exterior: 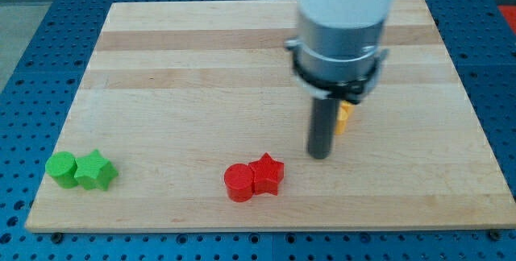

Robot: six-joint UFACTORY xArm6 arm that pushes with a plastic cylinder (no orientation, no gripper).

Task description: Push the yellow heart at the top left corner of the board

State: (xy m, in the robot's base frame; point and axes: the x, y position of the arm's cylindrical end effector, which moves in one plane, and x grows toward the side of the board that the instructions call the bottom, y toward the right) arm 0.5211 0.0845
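**Tip sitting beside a yellow block right of the board's middle**

Nearest the camera, two pairs of blocks are lying close to the board's (201, 60) near edge. At the near left, a green cylinder (61, 168) is touching a green star (96, 171), the cylinder on the left and the star on the right. Further right, just left of centre, a red cylinder (239, 183) is pressing against a red star (268, 174), again with the cylinder on the left. The two pairs are lying well apart from one another.

A little farther in, my tip (321, 155) is resting on the wood to the right of the red pair and slightly beyond it, apart from both red blocks. The rod is standing upright above it, and the arm's wide pale body is filling the far middle of the view and covering part of the board there.

Just beside the rod, on its right and a touch farther away, a yellow block (344, 118) is peeking out. Only a narrow strip of it is showing, so I cannot tell its shape, nor whether the rod is actually touching it. It is sitting right of the board's middle, well apart from the far left corner.

There is no claw on this arm, only the rod, so nothing is being grasped.

The board is lying on a blue perforated table (32, 43).
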